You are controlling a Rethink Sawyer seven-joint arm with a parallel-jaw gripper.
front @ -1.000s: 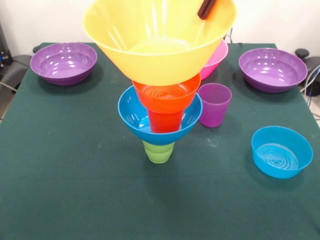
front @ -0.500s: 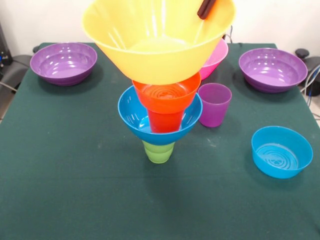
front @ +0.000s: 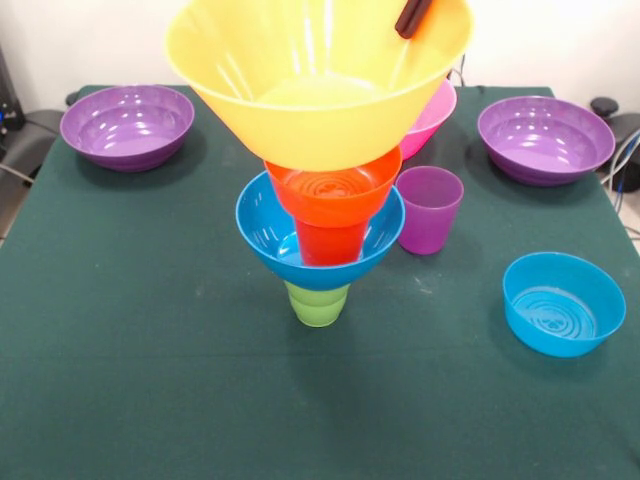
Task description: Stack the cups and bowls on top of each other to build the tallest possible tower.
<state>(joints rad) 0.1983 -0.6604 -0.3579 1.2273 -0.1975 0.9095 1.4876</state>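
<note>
Tower sits near centre of the dark green cloth worktop: green stepped plastic cup at the base, medium blue glossy plastic bowl on it, orange plastic cup standing inside that bowl, small orange plastic bowl on the cup. Large yellow-orange glossy plastic bowl is on top of the small orange bowl, or just over it; contact line not visible. Its rim runs off the top edge.

Tool: only a dark red-black tip shows, at the yellow bowl's rim at 1 o'clock. Cannot tell whether it is spread or pinching the rim.

Large pink plastic bowl is mostly hidden behind the yellow one. Purple plastic cup stands upright just beside the tower at 3 o'clock, apart from it. Two wide purple plastic bowls: one at 10 o'clock, the other at 2 o'clock. Small shallow blue plastic bowl at 4 o'clock, well apart.
</note>
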